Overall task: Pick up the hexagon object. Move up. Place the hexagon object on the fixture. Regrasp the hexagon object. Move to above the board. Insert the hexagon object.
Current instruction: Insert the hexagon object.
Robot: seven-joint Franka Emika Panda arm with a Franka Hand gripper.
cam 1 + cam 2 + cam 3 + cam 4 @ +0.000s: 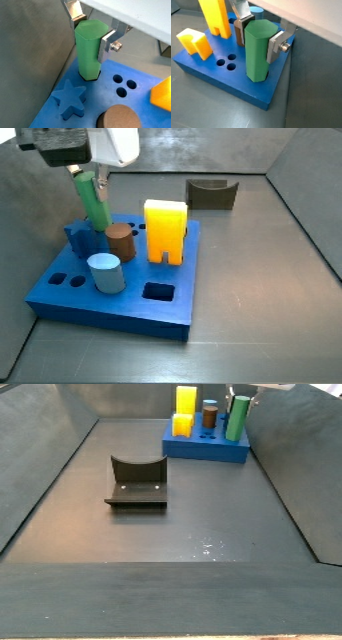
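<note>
The green hexagon object (89, 50) stands upright between my gripper's (91, 34) silver fingers, which are shut on its upper part. Its lower end sits in a dark-rimmed hole near a corner of the blue board (133, 72). In a wrist view the gripper (259, 37) clamps the hexagon object (256, 57) at the board's (231, 82) edge. In a side view the gripper (84, 173) holds the hexagon object (91, 200) over the board's (114, 306) far left corner. The fixture (210, 194) stands apart from the board, empty; it also shows in a side view (136, 484).
On the board stand a brown cylinder (120, 240), a light-blue cylinder (106, 274), a yellow arch block (164, 230) and a blue star (70, 97). A square hole (158, 292) and small round holes (123, 86) are open. Grey walls (40, 474) enclose the floor.
</note>
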